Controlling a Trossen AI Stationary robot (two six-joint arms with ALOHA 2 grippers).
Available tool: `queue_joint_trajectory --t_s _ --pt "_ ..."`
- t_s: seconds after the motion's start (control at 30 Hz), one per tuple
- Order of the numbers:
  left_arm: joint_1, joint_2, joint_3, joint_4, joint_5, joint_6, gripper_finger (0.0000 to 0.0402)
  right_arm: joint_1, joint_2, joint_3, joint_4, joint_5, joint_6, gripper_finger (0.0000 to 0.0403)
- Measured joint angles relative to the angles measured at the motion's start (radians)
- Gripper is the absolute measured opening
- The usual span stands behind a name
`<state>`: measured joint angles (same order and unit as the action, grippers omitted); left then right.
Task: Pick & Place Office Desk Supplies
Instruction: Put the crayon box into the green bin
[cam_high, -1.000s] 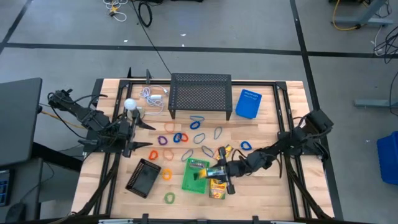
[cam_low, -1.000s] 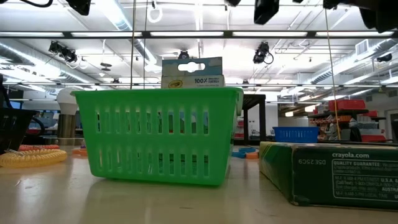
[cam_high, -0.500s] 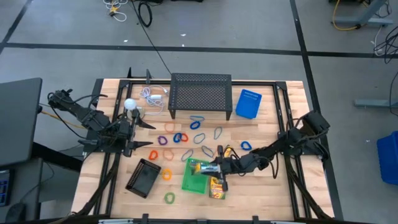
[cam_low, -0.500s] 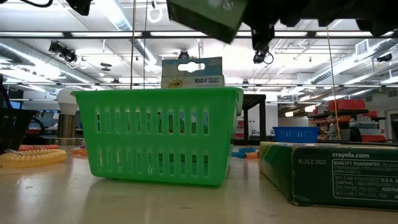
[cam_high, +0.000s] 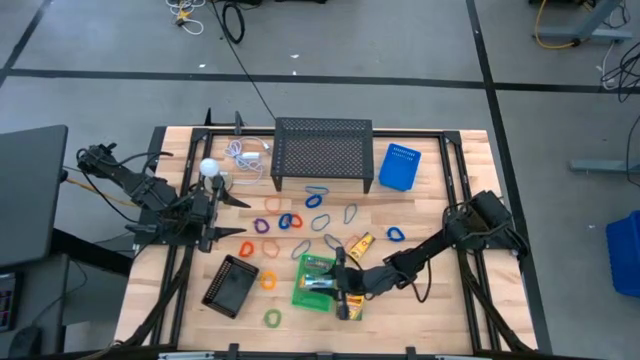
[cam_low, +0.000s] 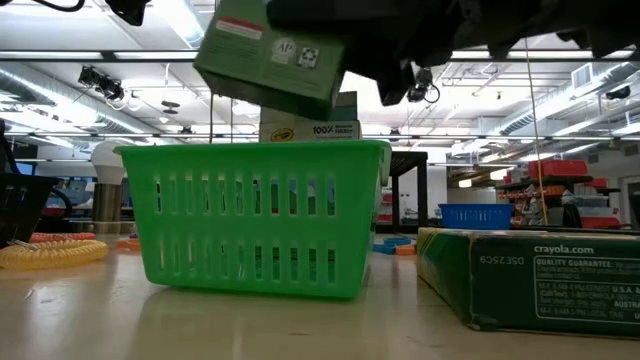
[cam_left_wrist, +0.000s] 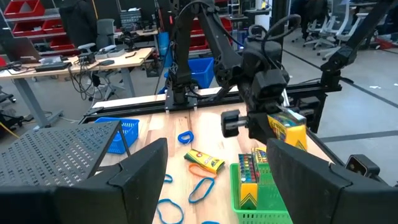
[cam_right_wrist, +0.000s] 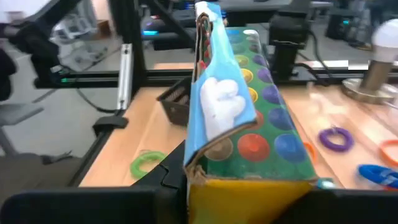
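My right gripper (cam_high: 336, 283) reaches in from the table's right and is shut on a yellow and green crayon box (cam_low: 270, 55). It hangs over the green basket (cam_high: 312, 292). A second crayon box (cam_low: 310, 115) stands inside the basket, with its top above the rim. One more (cam_high: 360, 245) lies flat on the table beyond the basket, and another (cam_high: 350, 306) lies by the basket's right side. Coloured loops (cam_high: 290, 222) lie scattered on the wood between the basket and the black mesh stand. My left gripper (cam_high: 232, 215) waits open at the table's left. My right gripper pinches the crayon box by its yellow end (cam_right_wrist: 249, 186), one finger on each side. It comes from the table's right, slanting down, and the box stretches forward beyond the fingers. The box is lifted clear and tilted above the basket's rim (cam_low: 255, 150).
A black mesh stand (cam_high: 322, 150) and a blue basket (cam_high: 400, 167) sit at the far side. A black tray (cam_high: 232, 285) lies left of the green basket. A white ball (cam_high: 209, 168) and a white coiled cable (cam_high: 245, 152) are near my left arm.
My right gripper has carried the crayon box toward the table's left, further over the basket. In the low view the box has come into the picture and sunk closer to the basket's rim.
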<state>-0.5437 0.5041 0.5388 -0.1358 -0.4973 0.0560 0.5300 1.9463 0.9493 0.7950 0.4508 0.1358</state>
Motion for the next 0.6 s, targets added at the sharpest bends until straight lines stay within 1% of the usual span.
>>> queue_joint_trajectory --t_s 0.37,0.47,0.6 --pt "0.0 0.0 0.0 -0.012 0.0 -0.004 0.0283 -0.027 0.0 -0.007 -0.126 0.015 0.115 0.0097" --pt "0.0 0.0 0.0 -0.012 0.0 -0.003 0.0283 -0.035 0.0 -0.007 -0.172 0.014 0.137 0.0097" --pt "0.0 0.0 0.0 -0.012 0.0 -0.003 0.0283 -0.041 0.0 -0.008 -0.188 0.014 0.148 0.0096"
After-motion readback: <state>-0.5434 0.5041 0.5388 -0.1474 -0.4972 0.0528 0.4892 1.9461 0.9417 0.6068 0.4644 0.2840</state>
